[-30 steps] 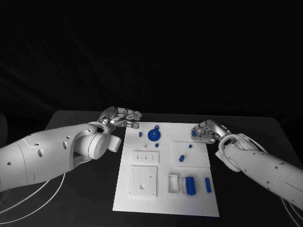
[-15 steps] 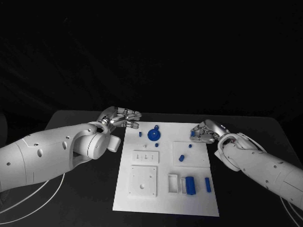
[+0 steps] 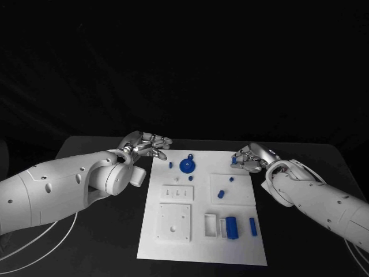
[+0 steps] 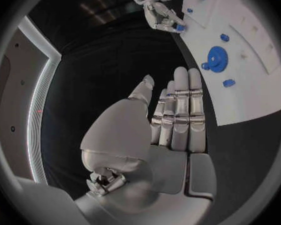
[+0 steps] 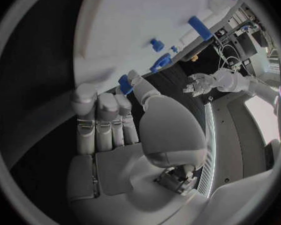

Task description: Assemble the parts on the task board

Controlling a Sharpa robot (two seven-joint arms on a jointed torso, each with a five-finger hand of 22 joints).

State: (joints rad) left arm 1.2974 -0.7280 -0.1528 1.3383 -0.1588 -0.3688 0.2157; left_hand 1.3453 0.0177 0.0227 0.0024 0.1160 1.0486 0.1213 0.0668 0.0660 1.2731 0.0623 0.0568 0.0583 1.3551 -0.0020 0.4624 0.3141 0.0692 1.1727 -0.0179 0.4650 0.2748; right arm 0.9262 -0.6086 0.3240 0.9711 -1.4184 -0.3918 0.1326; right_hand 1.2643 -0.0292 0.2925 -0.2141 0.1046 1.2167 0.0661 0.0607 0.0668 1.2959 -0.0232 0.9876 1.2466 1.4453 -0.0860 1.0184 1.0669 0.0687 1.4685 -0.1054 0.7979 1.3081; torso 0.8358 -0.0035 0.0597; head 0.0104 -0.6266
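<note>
Task board (image 3: pixel 203 242) lies mid-table (image 3: pixel 93 242), long side running away from me. Blue gear (image 3: pixel 187 165) sits near its far edge, with a small blue peg (image 3: pixel 190 177) just nearer. Small blue piece (image 3: pixel 220 193) on the raised plate at the right side. Blue block (image 3: pixel 231 225) and blue bar (image 3: pixel 252 225) stand near the near right corner.

My right hand (image 3: pixel 249 160) is at the board's far right corner, pinching a small blue part (image 5: pixel 125 83) in its fingertips. My left hand (image 3: pixel 145 143) hovers off the far left corner, fingers extended, holding nothing. Nothing lies between either hand and the board.
</note>
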